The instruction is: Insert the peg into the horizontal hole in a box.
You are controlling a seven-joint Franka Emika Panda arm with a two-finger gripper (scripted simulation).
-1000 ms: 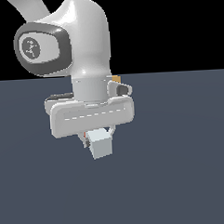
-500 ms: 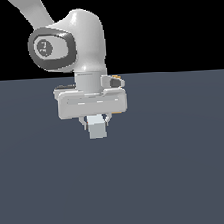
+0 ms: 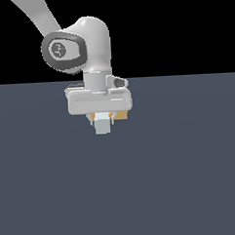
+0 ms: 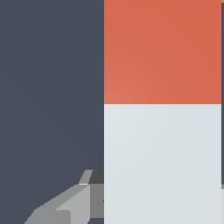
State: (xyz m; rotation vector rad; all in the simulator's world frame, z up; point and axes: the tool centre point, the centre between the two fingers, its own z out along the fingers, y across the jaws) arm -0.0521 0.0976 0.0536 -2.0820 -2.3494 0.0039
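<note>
The peg [image 4: 162, 109] fills much of the wrist view. One end of it is orange-red and the rest is white. In the exterior view only its pale square end [image 3: 102, 125] shows, poking out under the gripper [image 3: 102, 119]. It hangs above the dark grey floor [image 3: 181, 184], a bit to the exterior view's left of the middle.

The jaws are pinching the peg. One grey finger [image 4: 72, 205] shows in the wrist view, pressed right against the white part of the peg. The other finger is mostly hidden behind the peg.

A little bit of tan-orange [image 3: 120, 115] peeks out just behind the gripper in the exterior view, on both sides of the peg. It looks like the box, but most of it is hidden by the hand. The hole cannot be seen.

Above the gripper is the white robot arm [image 3: 93, 42]. It has a round dark grey joint [image 3: 61, 50] and goes up and off toward the exterior view's left.
</note>
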